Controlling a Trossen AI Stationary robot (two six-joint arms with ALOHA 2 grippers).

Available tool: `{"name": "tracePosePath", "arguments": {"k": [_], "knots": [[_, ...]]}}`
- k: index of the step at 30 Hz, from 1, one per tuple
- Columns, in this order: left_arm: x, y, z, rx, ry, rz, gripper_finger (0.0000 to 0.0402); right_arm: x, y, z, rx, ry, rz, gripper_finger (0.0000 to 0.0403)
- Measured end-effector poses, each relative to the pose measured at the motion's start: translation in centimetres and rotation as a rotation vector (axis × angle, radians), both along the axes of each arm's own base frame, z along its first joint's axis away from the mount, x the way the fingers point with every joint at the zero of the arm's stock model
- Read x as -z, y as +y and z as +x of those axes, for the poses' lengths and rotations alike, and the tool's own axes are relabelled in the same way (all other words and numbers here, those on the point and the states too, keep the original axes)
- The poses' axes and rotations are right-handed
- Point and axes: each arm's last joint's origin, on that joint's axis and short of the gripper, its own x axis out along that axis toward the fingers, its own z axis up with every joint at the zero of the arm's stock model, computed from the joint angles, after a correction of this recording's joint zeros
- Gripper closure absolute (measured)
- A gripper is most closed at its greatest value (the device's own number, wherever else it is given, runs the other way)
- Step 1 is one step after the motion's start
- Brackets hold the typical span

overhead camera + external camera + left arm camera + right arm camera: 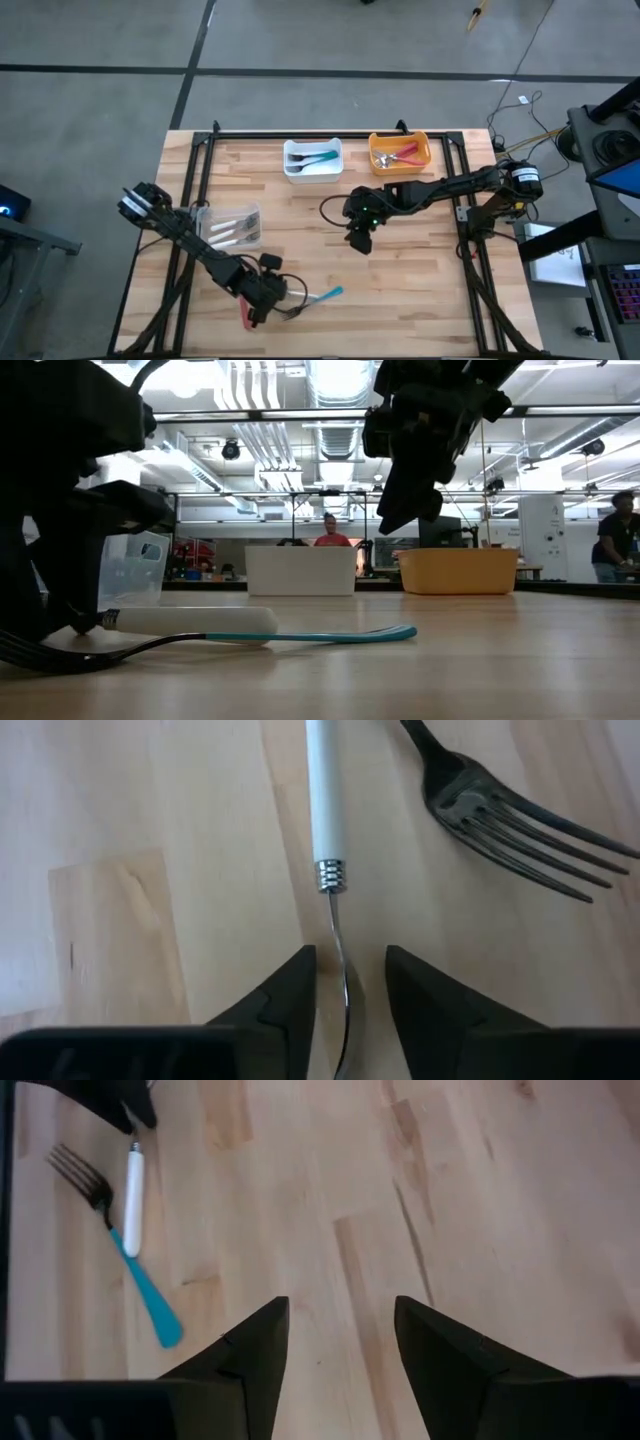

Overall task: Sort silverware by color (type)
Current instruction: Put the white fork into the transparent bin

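The white-handled piece [327, 800] lies flat on the wooden surface [420, 290] near its front edge, its thin metal neck running between the two fingers of the left tool [348, 1010], which stand a little apart on either side of the neck and are not clamped on it. Just beside it lies a teal-handled fork [140, 1280], its tines [530, 830] close to the white handle; in the low view the two look to be touching or crossed, though I cannot tell which. A red-handled piece [247, 315] shows by the left tool in the high view. These look light, stiff and slick: the polished metal neck is narrow and rounded, so a pinch there could slip or spin, whereas the plastic handle, or the ribbed collar [331, 876] where handle meets metal, seems the surer place to hold. Farther back stand a clear bin [232, 228] holding white-handled pieces, a white bin [313, 160] holding teal ones and an orange bin [399, 152] holding red ones. The right tool [338, 1365] hangs open and empty over bare surface near the middle.
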Motion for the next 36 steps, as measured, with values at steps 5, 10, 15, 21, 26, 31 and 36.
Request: {"name": "tracePosePath", "arguments": {"k": [5,10,15,21,26,31,36], "knots": [[0.2,0.2,-0.2,0.002,-0.005,0.030,0.0377,0.0,-0.1,0.0,0.013,0.000,-0.017,0.0229],[-0.1,0.2,-0.1,0.017,-0.018,0.095,0.0398,0.0,-0.1,0.0,0.019,-0.001,-0.012,0.0229],[-1.6,-0.2,0.7,0.042,-0.022,0.181,0.0400,0.0,0.0,0.1,0.056,0.001,0.020,0.0229],[-3.7,-0.1,1.0,0.043,0.004,0.367,0.0401,-0.3,0.8,0.4,0.039,-0.036,0.036,0.0229],[-4.7,-0.2,1.4,0.090,-0.021,0.472,0.0401,-0.6,1.4,0.7,0.027,-0.075,0.048,0.0229],[-5.9,-0.4,1.9,0.203,-0.079,0.656,0.0401,-1.0,2.2,1.5,-0.011,-0.170,0.087,0.0229],[-7.2,-0.5,2.5,0.335,-0.112,0.883,0.0401,-0.9,3.1,2.9,-0.133,-0.283,0.226,0.0229]]}}
